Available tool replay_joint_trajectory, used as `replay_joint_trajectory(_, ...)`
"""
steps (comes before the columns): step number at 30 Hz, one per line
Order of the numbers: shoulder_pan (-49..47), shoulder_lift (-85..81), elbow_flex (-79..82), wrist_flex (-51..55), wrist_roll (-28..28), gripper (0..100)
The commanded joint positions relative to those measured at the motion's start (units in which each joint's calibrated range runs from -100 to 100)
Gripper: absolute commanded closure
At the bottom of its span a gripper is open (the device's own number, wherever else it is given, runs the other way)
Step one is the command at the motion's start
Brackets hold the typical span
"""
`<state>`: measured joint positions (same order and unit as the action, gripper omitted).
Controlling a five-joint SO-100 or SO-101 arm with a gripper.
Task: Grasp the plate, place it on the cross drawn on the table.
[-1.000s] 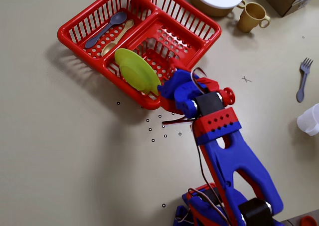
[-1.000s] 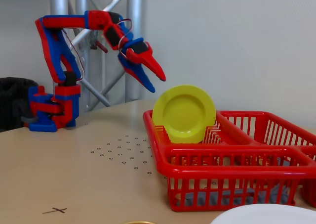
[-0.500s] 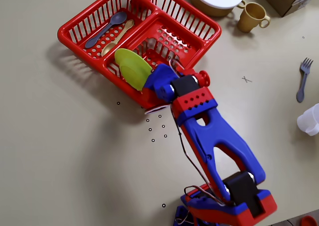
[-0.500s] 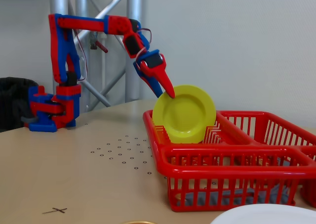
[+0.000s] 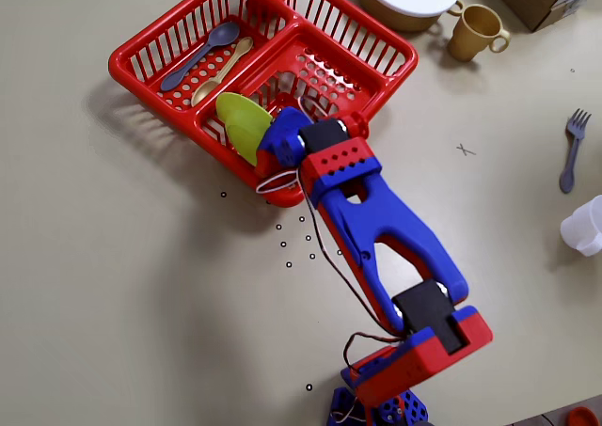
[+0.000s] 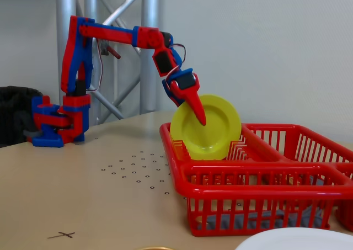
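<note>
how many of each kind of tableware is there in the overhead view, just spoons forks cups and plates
Spoons: 2, a blue-grey spoon and a gold spoon, both in the red basket
Forks: 1, the grey fork
Cups: 2, a tan cup and a white cup
Plates: 1, the plate
Total: 6

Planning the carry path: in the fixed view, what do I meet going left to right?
Arm base → cross → dot marks → plate standing in the red basket.

Overhead view straight down, fixed view low at table level, both sharing red basket [image 5: 282,59]
</note>
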<state>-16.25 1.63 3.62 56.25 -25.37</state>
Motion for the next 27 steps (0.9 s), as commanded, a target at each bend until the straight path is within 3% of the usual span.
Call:
replay_joint_trajectory(1,0.53,-1.8,-4.89,0.21,-0.05,79)
replay_joint_trajectory(16,0.03,-0.87,-8.78,-1.72,-3.27,99)
replay_joint_trajectory(27,-1.34,-1.46,-9.78,1.9,-6.25,100)
